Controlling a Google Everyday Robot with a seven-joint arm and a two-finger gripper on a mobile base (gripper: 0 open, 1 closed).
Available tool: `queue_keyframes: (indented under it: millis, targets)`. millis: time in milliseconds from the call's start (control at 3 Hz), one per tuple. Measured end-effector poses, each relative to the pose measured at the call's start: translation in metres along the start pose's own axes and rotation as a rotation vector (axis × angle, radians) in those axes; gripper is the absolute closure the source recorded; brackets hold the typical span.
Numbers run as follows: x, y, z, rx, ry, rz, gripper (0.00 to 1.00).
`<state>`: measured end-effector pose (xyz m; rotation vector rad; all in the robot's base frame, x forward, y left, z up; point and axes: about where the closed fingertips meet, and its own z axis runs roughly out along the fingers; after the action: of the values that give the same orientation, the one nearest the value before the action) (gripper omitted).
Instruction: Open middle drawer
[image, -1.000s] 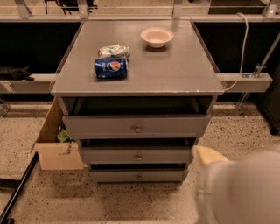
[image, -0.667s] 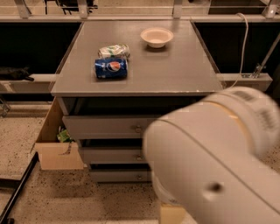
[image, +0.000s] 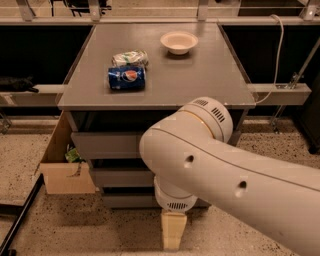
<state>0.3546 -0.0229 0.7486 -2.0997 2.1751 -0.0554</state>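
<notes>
The end effector (image: 173, 231) hangs low near the floor, just in front of the cabinet; wide or narrow, I cannot tell. The middle drawer (image: 119, 177) lies above it and further back, its front running sideways, knob hidden behind the arm.

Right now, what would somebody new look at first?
The big white robot arm fills the front right, its gripper pointing down near the floor, below the middle drawer. Behind it, a blue Pepsi can and a white bowl sit on the cabinet top.
</notes>
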Motion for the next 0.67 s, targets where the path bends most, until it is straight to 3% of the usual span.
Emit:
queue_keyframes:
  millis: [333, 667]
  targets:
    - [0.0, 0.0, 0.0, 0.0, 0.0, 0.002, 0.0]
    - [0.011, -0.006, 0.026, -0.06, 0.021, 0.038, 0.0]
